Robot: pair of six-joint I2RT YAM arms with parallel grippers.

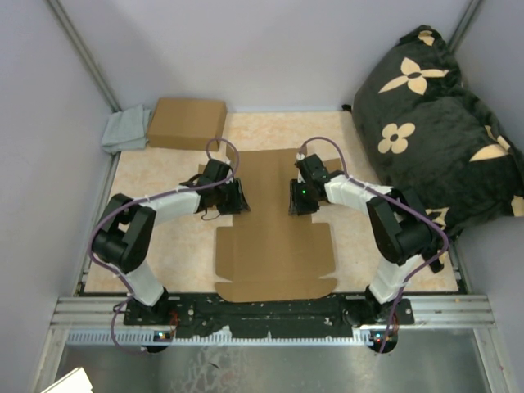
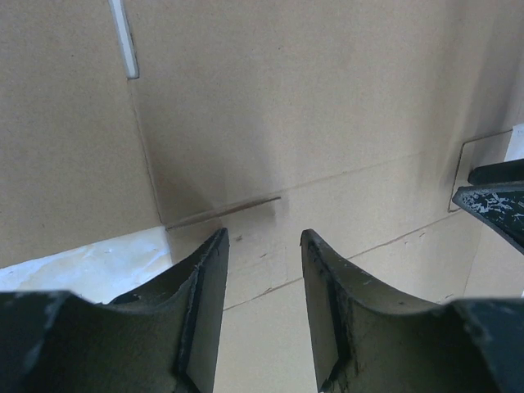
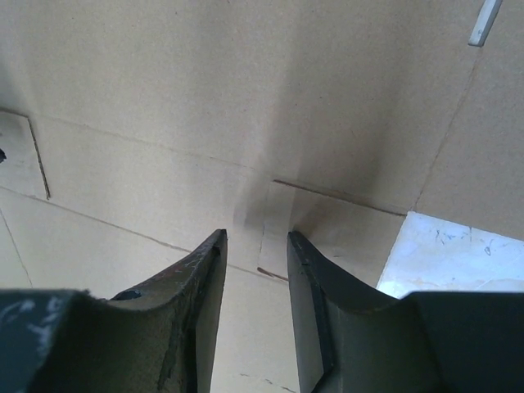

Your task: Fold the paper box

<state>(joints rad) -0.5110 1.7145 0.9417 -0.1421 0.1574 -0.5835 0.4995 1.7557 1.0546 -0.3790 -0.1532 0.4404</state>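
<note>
Top external: paper box [image 1: 274, 246] flat; carton [image 1: 187, 123], prob. cloth [image 1: 124, 131] behind, cushion [image 1: 434, 123] right.

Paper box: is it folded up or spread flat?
Spread flat. The paper box lies unfolded on the table, no wall raised; both wrist views show flat panels and creases.

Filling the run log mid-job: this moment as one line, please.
paper box: flat on table | left end effector: open, empty, over box | right end effector: open, empty, over box | folds: none yet
</note>
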